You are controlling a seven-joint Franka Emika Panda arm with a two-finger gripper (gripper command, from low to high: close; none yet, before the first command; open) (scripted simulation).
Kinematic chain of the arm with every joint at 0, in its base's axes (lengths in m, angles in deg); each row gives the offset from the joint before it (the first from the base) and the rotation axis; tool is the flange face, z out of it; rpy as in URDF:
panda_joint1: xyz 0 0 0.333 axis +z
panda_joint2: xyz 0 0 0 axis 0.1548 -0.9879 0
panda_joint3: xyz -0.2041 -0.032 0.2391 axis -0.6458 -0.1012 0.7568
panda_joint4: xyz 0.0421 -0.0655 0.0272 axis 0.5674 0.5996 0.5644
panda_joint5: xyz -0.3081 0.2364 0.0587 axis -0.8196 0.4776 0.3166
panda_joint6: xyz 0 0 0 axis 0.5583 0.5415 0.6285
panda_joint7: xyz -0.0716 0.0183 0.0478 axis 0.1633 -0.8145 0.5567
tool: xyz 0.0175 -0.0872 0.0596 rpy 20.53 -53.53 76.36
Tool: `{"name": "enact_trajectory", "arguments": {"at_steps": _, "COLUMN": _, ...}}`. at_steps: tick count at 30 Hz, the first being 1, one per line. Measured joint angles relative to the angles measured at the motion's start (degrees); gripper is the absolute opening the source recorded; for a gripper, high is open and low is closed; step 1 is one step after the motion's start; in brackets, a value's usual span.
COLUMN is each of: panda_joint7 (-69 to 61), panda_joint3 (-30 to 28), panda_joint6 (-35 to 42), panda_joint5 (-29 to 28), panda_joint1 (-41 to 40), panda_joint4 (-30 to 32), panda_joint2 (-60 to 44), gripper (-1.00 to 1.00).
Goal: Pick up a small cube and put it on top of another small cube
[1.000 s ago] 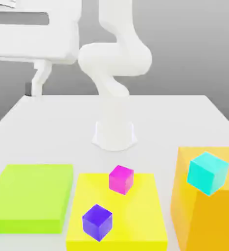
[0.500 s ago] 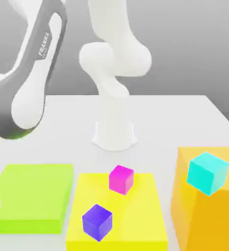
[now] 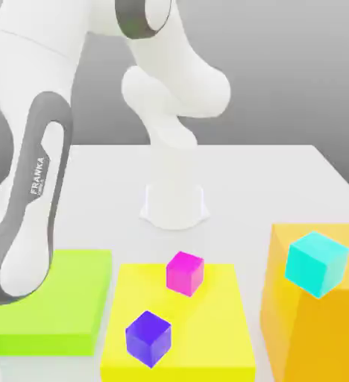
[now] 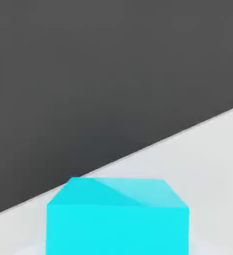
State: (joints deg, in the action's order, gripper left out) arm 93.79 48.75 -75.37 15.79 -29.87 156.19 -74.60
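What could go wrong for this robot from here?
1. The cyan cube sits very close in the hand view, and the gripper holds it; it may slip or be left behind.
2. The magenta cube is a small landing spot, so a cube set on it off-centre could tumble.
3. The arm hangs low beside the yellow slab; swinging across could knock the purple cube.

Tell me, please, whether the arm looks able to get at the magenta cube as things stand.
Probably yes. The magenta cube sits on the yellow pad with nothing over it, the purple cube lies apart from it, and the arm hangs close by, near the green pad.
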Motion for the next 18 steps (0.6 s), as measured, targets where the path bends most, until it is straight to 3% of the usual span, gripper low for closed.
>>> {"name": "enact_trajectory", "arguments": {"at_steps": 8, "panda_joint7": 5.37, "panda_joint3": 1.13, "panda_joint6": 3.09, "panda_joint5": -4.23, "panda_joint1": 7.94, "panda_joint4": 13.13, "panda_joint2": 16.74, "gripper": -1.00}}
{"name": "enact_trajectory", "arguments": {"at_steps": 18, "panda_joint7": 12.62, "panda_joint3": 6.76, "panda_joint6": 5.30, "panda_joint5": -8.98, "panda_joint1": 16.44, "panda_joint4": 31.51, "panda_joint2": 37.77, "gripper": -1.00}}
